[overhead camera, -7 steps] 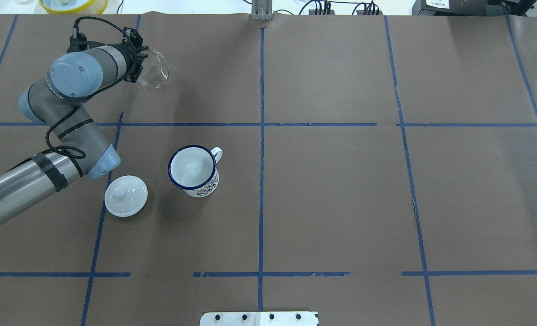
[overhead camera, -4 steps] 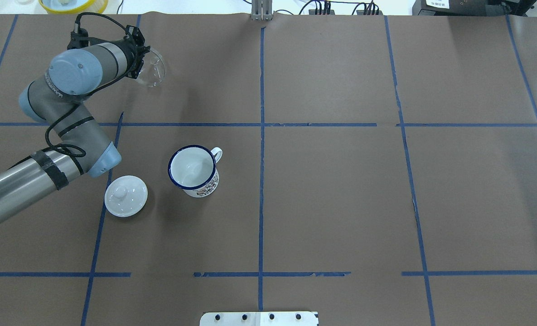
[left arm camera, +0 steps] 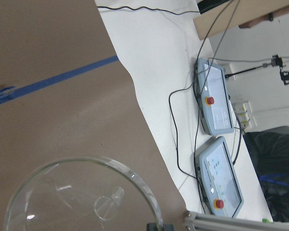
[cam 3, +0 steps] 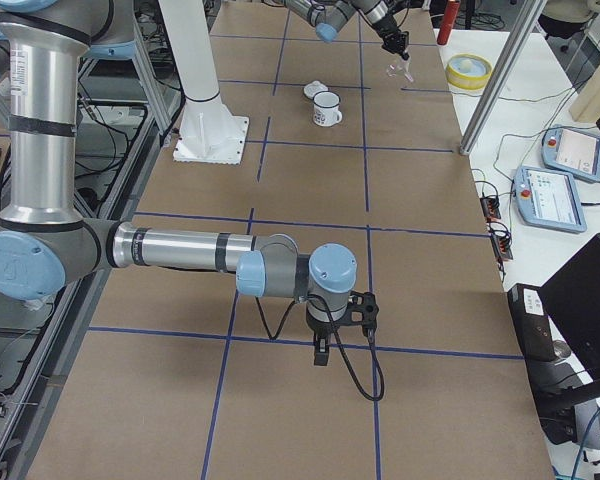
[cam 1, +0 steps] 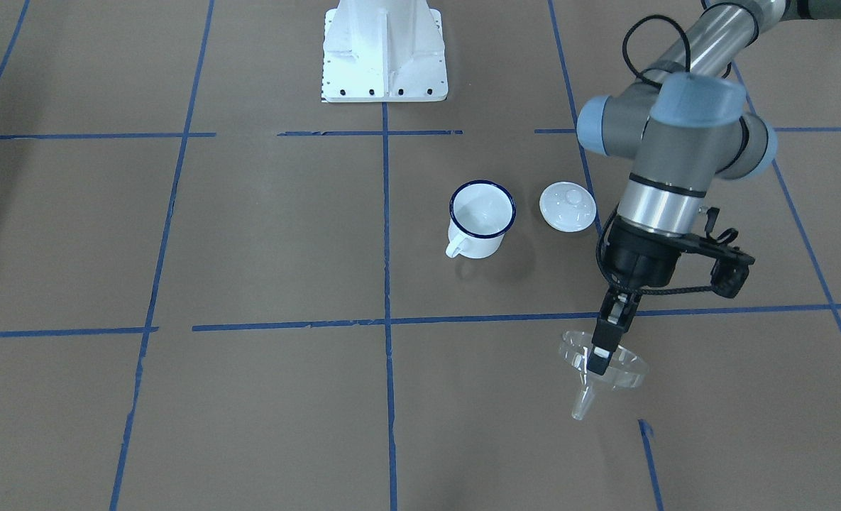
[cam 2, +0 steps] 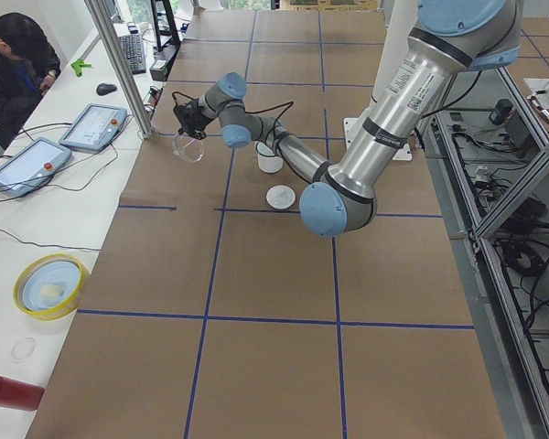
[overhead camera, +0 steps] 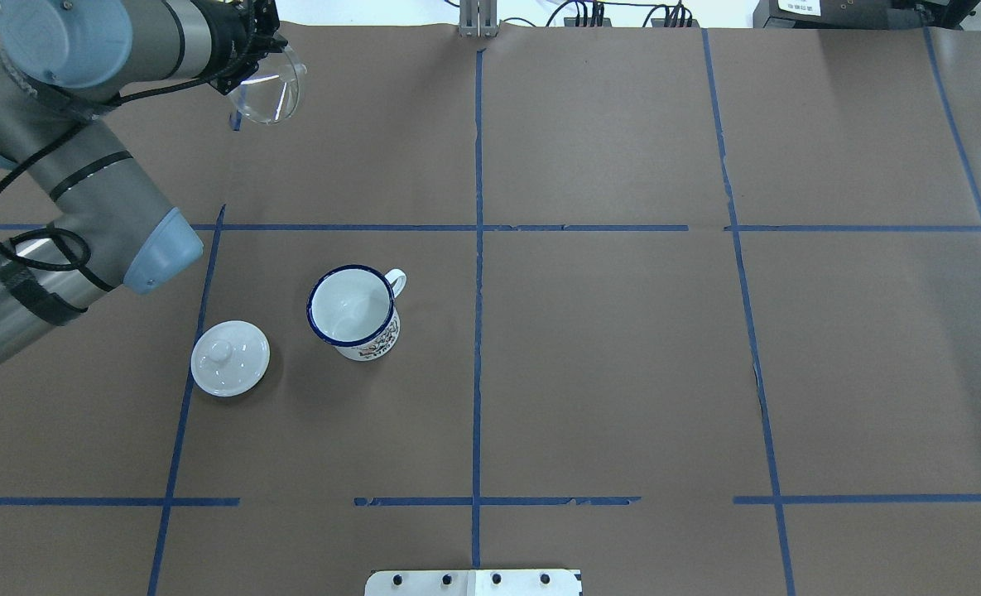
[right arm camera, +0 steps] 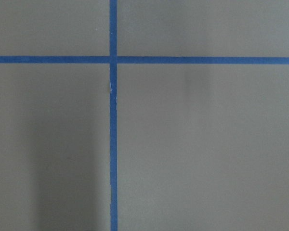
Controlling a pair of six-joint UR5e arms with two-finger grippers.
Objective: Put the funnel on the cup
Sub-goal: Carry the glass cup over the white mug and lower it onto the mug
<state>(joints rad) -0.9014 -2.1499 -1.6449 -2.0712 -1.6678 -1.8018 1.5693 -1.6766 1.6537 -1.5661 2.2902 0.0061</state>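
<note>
In the overhead view the cup [overhead camera: 352, 312] stands left of centre on the table [overhead camera: 622, 372]. The lid [overhead camera: 230, 358] lies at its lower left, near but not touching. The funnel [overhead camera: 275, 93] hangs in the frame's upper left, gripped by the left gripper [cam 1: 599, 355], well apart from both.

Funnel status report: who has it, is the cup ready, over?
Left gripper shut on funnel rim, spout down, away from cup. Right gripper far off, state unreadable. Cup upright, mouth open; lid beside it, not touching.
</note>
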